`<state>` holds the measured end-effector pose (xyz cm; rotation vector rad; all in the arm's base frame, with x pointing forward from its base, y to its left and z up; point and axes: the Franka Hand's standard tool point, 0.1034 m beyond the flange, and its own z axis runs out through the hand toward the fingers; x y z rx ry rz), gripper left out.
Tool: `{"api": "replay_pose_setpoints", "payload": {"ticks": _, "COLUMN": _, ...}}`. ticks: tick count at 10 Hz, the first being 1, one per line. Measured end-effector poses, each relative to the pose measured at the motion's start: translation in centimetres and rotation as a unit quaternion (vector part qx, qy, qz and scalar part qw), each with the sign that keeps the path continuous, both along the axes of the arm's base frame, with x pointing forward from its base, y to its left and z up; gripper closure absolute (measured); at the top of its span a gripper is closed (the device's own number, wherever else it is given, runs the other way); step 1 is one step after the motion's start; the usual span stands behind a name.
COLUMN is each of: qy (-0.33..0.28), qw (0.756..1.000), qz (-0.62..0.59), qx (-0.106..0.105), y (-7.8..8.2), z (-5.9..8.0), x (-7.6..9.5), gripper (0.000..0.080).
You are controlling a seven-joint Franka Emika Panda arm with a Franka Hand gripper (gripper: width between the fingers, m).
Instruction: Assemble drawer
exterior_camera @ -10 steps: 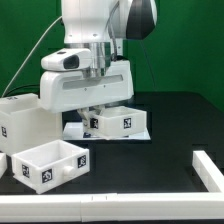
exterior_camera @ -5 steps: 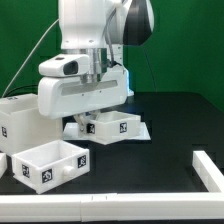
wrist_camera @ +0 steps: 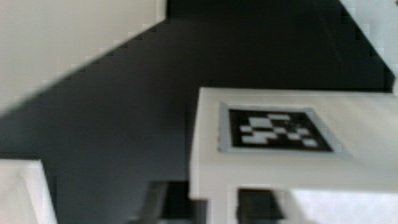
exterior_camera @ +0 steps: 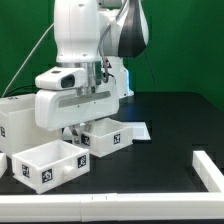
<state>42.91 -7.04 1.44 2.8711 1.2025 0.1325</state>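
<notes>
My gripper (exterior_camera: 86,129) is shut on one wall of a small white tray (exterior_camera: 108,138) with a black-and-white tag and holds it resting on the table, partly over the marker board (exterior_camera: 138,130). In the wrist view the two dark fingers (wrist_camera: 178,200) straddle the tray's wall (wrist_camera: 276,130), one on each side. The large white casing (exterior_camera: 18,122) stands at the exterior view's left, close beside the held tray. A second small tray (exterior_camera: 50,163) lies in front of the casing. The wrist view shows a white surface (wrist_camera: 71,50), probably the casing.
A white raised rail (exterior_camera: 212,170) runs along the exterior view's right and front edges of the black table. A green backdrop stands behind. The arm's white body hides the tray's rear part.
The arm has carried the held tray slightly toward the exterior view's left and lowered it onto the table. The front tray and casing have not moved.
</notes>
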Motion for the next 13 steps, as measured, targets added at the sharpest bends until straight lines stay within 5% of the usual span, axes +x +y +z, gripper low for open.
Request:
{"api": "replay_pose_setpoints", "payload": {"ticks": 1, "qy": 0.000, "qw": 1.000, "qz": 0.000, "qx": 0.000, "y": 0.0, "z": 0.0, "x": 0.0, "gripper": 0.0543}}
{"api": "replay_pose_setpoints", "payload": {"ticks": 2, "qy": 0.002, "qw": 1.000, "qz": -0.001, "qx": 0.000, "y": 0.0, "z": 0.1, "x": -0.1, "gripper": 0.0543}}
{"api": "replay_pose_setpoints", "payload": {"ticks": 4, "qy": 0.009, "qw": 1.000, "qz": 0.001, "qx": 0.004, "y": 0.2, "z": 2.5, "x": 0.1, "gripper": 0.0232}}
{"api": "replay_pose_setpoints", "payload": {"ticks": 8, "qy": -0.011, "qw": 1.000, "qz": -0.026, "qx": 0.004, "y": -0.3, "z": 9.8, "x": 1.5, "gripper": 0.0153}}
{"api": "replay_pose_setpoints", "payload": {"ticks": 13, "qy": 0.000, "qw": 0.998, "qz": -0.070, "qx": -0.003, "y": 0.0, "z": 9.1, "x": 0.9, "gripper": 0.0151}}
